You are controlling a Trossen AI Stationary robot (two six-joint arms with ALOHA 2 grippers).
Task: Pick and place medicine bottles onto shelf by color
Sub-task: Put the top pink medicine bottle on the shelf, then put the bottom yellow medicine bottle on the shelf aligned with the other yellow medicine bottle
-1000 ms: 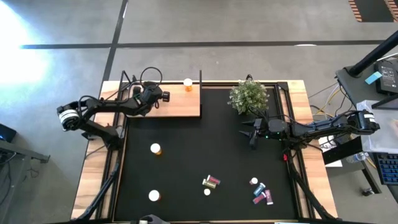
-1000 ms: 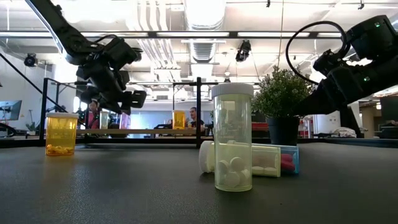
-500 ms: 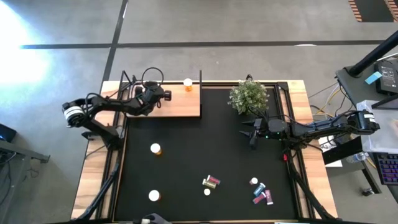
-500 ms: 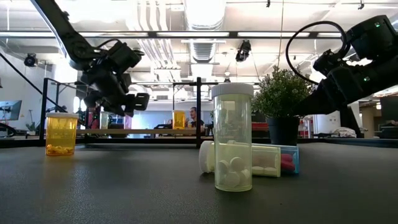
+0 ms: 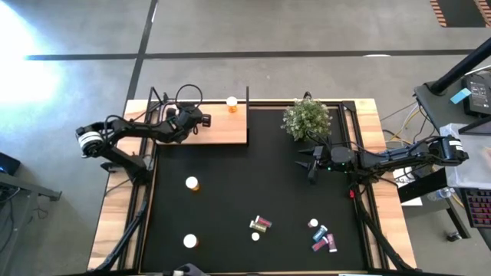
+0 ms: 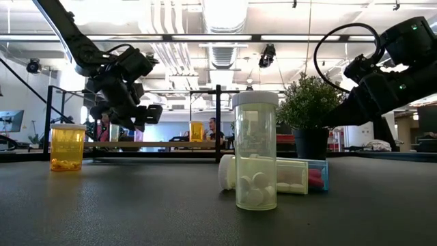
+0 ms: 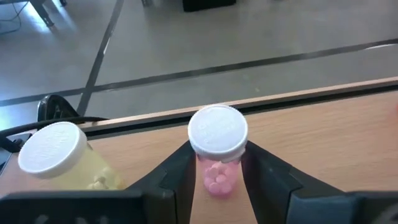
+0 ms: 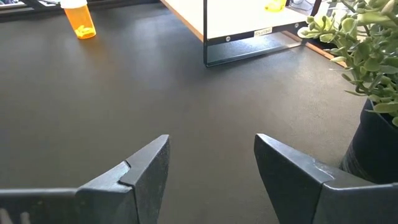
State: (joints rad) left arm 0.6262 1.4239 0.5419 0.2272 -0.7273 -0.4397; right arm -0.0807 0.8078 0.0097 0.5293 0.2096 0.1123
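Overhead: black mat [image 5: 245, 192], wood shelf [image 5: 222, 132], concrete floor [image 5: 253, 31].

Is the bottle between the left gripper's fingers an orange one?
No. In the left wrist view, the bottle held by the left gripper holds pink pills under a white cap.

Open right pincer [image 8: 211, 163], orange bottle [image 8: 79, 18], shelf [image 8: 249, 22], plant [image 8: 367, 56]
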